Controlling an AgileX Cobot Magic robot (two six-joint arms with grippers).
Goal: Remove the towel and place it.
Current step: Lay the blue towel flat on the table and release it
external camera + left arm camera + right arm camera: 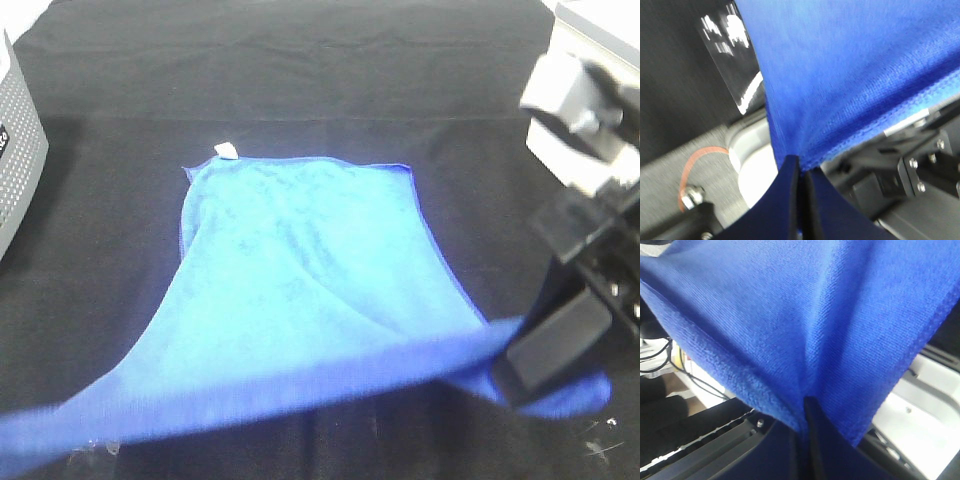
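While its far edge lies flat on the black fabric table covering (300, 80), the large royal-blue rectangular microfibre towel (300, 270) is stretched taut along its raised near edge. The left gripper (801, 172) and the right gripper (804, 402) are each clamped on that edge, jaws together on the cloth. Any writing on the small white tag (227, 151) at the far-left corner is too small to read.

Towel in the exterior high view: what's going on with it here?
Both arms are handling the towel. The left gripper and the right gripper are each shut on its near edge, one toward each end, holding that edge raised and stretched between them. The far edge, with the white tag, lies on the black table covering. The towel is not yet fully off the table.
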